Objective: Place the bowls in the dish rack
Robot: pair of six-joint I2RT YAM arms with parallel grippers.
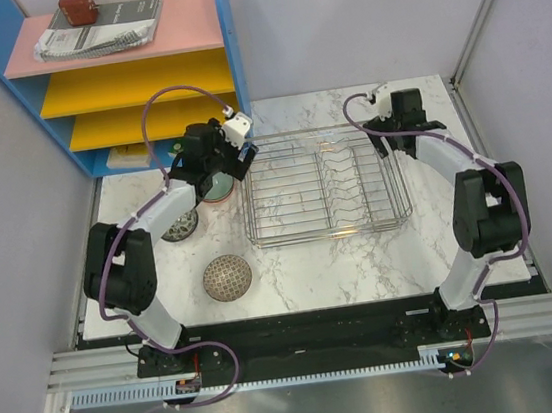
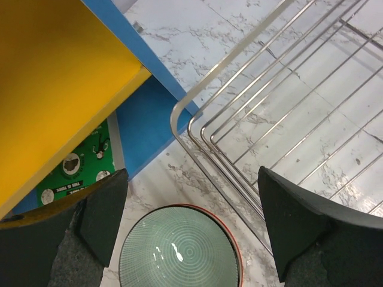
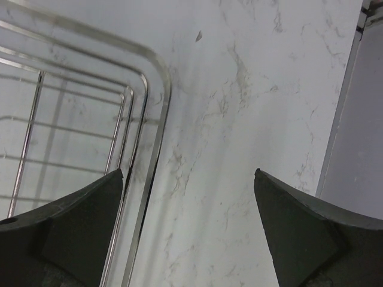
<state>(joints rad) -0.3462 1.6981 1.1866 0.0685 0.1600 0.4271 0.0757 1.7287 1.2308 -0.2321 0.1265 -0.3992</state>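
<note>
A pale green bowl with a red rim (image 2: 179, 251) sits upright on the marble table, just outside the left corner of the chrome wire dish rack (image 2: 239, 137). My left gripper (image 2: 191, 221) hangs open above this bowl, one finger (image 2: 102, 221) to either side and clear of it. From above, the same bowl (image 1: 218, 185) shows under that gripper (image 1: 223, 171). A beige mesh-patterned bowl (image 1: 227, 277) lies upright near the front. A dark patterned bowl (image 1: 180, 225) peeks from under my left arm. My right gripper (image 1: 392, 140) is open and empty beside the rack's far right corner (image 3: 143, 119).
The dish rack (image 1: 323, 182) fills the table's middle, with upright tines in its right half. A blue shelf unit (image 1: 129, 73) with yellow and pink boards stands at the back left, close to my left gripper. A grey wall (image 3: 359, 149) borders the table's right edge.
</note>
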